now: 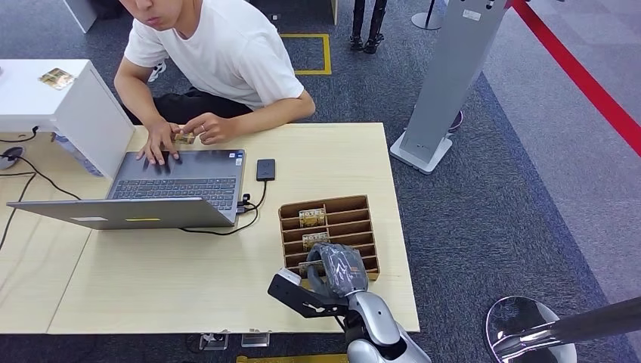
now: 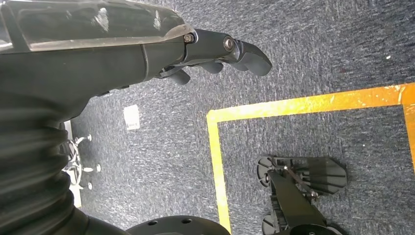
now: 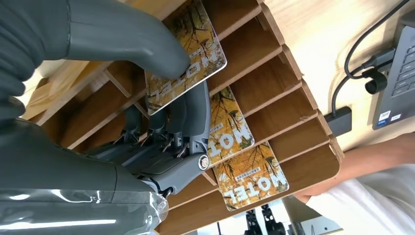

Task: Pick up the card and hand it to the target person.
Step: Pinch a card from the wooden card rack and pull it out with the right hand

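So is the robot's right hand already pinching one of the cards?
Yes, the right hand pinches a yellow MOTEL card between thumb and fingers, over the wooden rack.

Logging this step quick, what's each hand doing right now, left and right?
Left hand: fingers curled in, holding nothing, hanging over the carpet.
Right hand: pinching a motel card between thumb and fingers, at the wooden card rack.

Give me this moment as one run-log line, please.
phase: grasp | right hand: pinching card in wooden rack | left hand: hanging, holding nothing | person: at laptop
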